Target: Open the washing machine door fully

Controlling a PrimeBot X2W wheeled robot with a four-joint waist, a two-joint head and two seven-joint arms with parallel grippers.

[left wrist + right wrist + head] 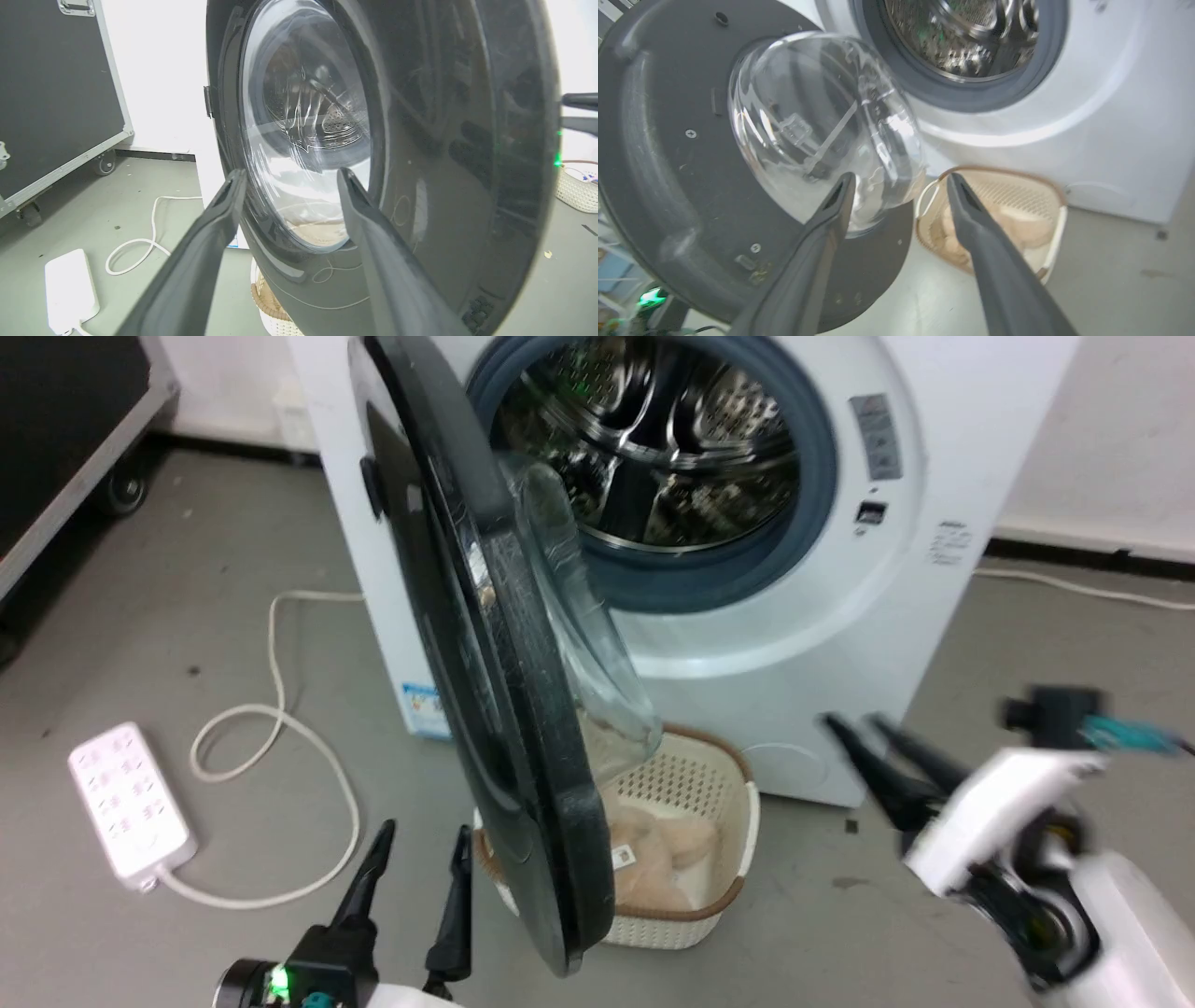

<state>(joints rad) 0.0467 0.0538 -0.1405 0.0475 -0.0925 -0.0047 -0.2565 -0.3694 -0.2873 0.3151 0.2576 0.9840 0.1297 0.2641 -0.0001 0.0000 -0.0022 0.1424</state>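
Left gripper (pixel 423 831), jaws apart, sits at six o'clock beside the washing machine door (pixel 499 719), which stands edge-on, half swung. Right gripper (pixel 850 721), also apart, should push its inner face toward nine o'clock.

Bright even light, glare on washing machine door (pixel 303 140), right pincer (pixel 850 720) motion-blurred

The washing machine door (pixel 485 644) is glossy black plastic around a clear glass bowl (pixel 817 121); the drum (pixel 667 439) is shiny perforated steel, its gasket (pixel 719 581) matt grey rubber.
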